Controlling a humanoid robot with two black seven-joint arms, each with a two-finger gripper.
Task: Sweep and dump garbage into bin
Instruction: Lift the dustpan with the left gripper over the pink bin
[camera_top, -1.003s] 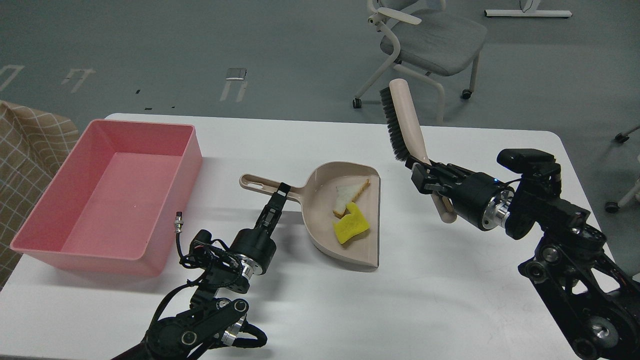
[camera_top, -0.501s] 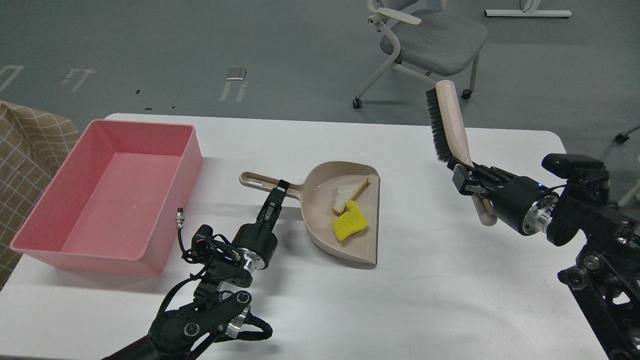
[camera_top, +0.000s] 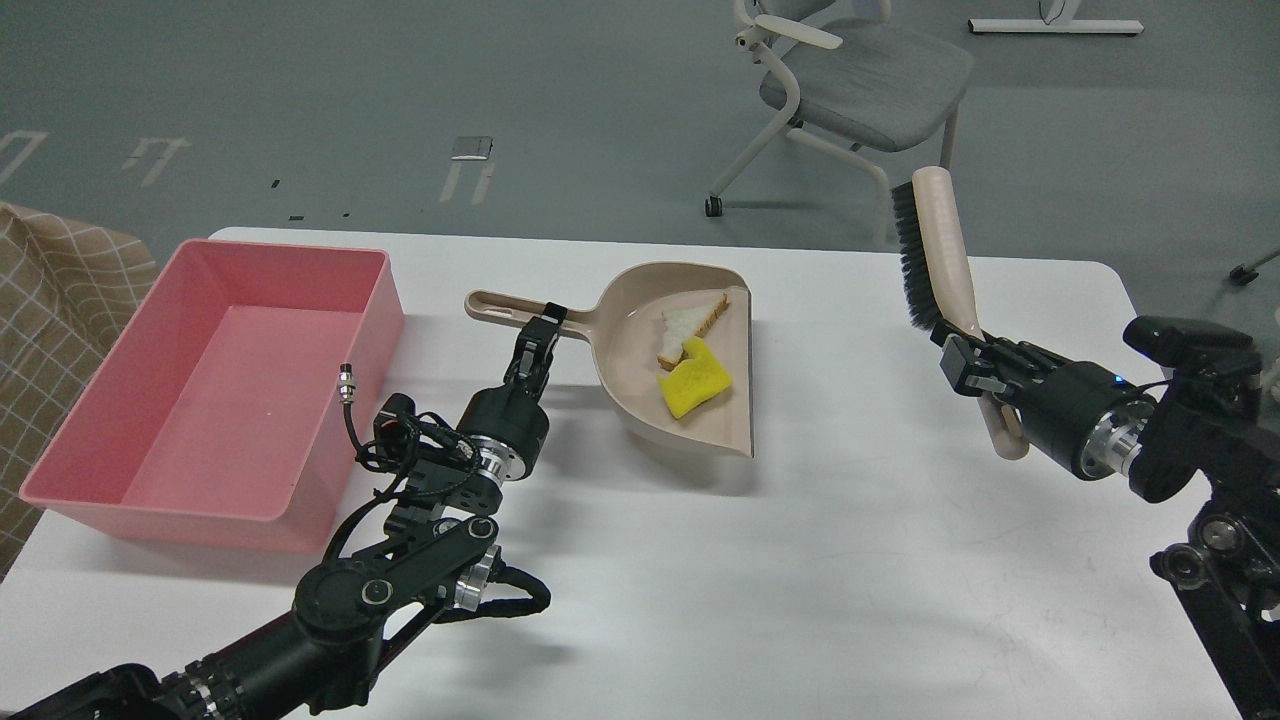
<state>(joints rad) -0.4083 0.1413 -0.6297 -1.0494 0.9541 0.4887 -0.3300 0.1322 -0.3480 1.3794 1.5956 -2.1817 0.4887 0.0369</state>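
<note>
A beige dustpan (camera_top: 645, 395) is held above the white table (camera_top: 800, 600) by my left gripper (camera_top: 545, 327), which is shut on its handle. In the pan lie the garbage pieces: a triangular bread slice (camera_top: 690, 323) and a yellow sponge block (camera_top: 693, 385) touching it. The pink bin (camera_top: 215, 390) stands at the left, open and empty, apart from the pan. My right gripper (camera_top: 968, 362) is shut on a beige brush (camera_top: 940, 250) with black bristles, held upright at the right.
A grey office chair (camera_top: 850, 80) stands behind the table. A checked brown cloth (camera_top: 50, 300) shows at the left edge. The table's far right corner (camera_top: 1100, 275) is near the brush.
The left gripper has lifted the dustpan off the table and moved it slightly back and left. The right arm has carried the brush to the right, away from the pan.
</note>
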